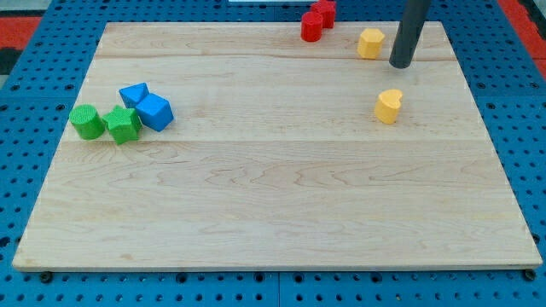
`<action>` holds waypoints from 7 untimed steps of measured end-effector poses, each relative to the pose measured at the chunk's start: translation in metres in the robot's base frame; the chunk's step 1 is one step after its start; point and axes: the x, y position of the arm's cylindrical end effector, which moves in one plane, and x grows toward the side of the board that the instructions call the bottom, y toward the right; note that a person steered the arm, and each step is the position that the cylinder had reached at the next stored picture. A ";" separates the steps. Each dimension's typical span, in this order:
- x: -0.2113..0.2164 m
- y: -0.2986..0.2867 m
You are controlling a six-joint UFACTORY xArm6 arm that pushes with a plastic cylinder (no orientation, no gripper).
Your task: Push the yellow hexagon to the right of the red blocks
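The yellow hexagon [370, 43] lies near the view's top, right of centre. Two red blocks [317, 20] sit touching each other at the top edge, up and to the left of the hexagon. My tip [400, 63] is just to the right of the hexagon and slightly below it, a small gap apart. A yellow heart-shaped block [388, 106] lies below the tip.
At the view's left, two blue blocks [147, 106] and two green blocks [106, 123] form a cluster. The wooden board [273, 196] rests on a blue pegboard; its top edge runs right behind the red blocks.
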 end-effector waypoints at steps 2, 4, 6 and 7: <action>-0.026 0.002; -0.058 -0.060; -0.073 -0.042; -0.071 -0.008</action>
